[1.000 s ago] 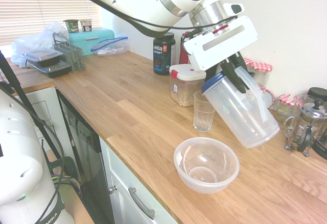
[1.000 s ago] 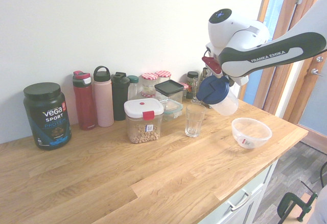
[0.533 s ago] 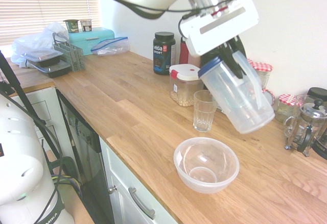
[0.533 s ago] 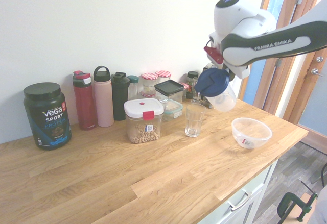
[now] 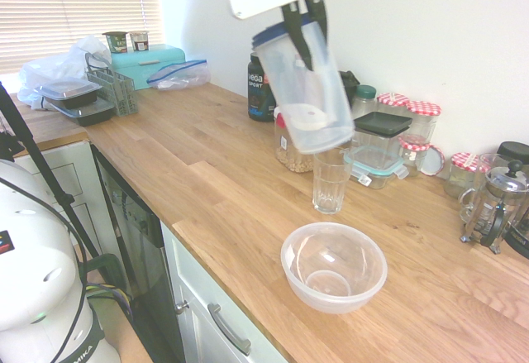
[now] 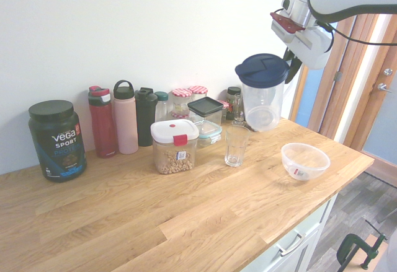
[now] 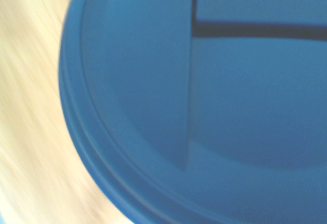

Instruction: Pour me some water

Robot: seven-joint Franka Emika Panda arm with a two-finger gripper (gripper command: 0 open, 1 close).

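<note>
Blue-lidded pitcher (image 5: 304, 90) hangs clamped in the gripper (image 5: 302, 17), clear above the glass (image 5: 331, 181) and bowl (image 5: 334, 266).

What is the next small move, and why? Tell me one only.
Probably lower the pitcher onto the counter beside the glass. The hand holds the pitcher near upright, high above the counter, and the glass stands empty, so nothing can pour yet.

front: bowl (image 5: 333, 265) | back wall: bottles (image 6: 124, 117), jars (image 6: 190, 96)
</note>
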